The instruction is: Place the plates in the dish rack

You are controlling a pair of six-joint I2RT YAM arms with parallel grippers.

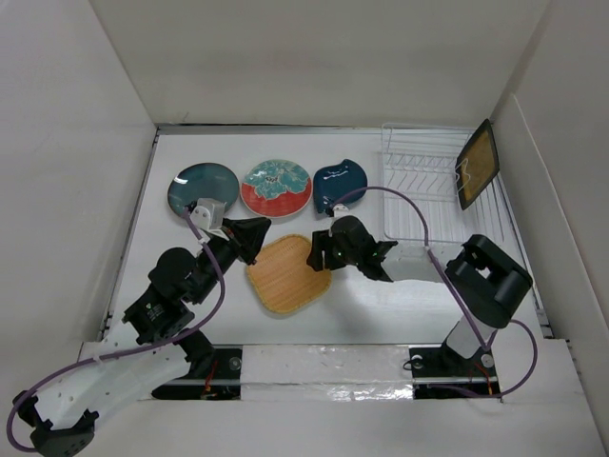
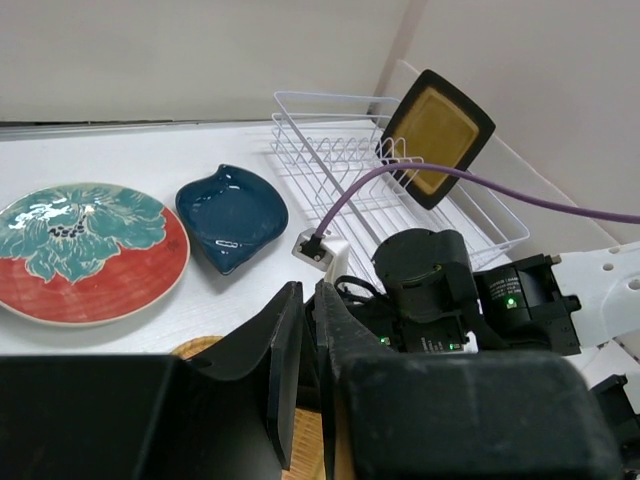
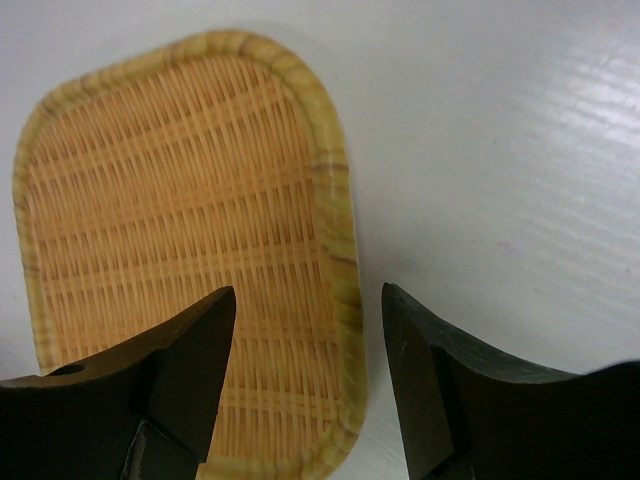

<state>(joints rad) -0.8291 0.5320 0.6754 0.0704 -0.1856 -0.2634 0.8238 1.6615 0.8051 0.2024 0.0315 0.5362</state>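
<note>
While the tan woven rounded-square plate (image 3: 170, 190) is straddled at its rim by the open right gripper (image 3: 307, 293) — pick-up step — closure is needed.

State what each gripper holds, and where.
Right gripper: nothing; jaws open astride the rim of the woven plate. Left gripper: nearly closed beside it; it holds nothing.

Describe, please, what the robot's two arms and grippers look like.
Both arms pair black joint housings with white links, and a purple cable trails along each. The left gripper and right gripper have matte black, tapering wedge fingers. A green light glows on the right arm's wrist.
</note>
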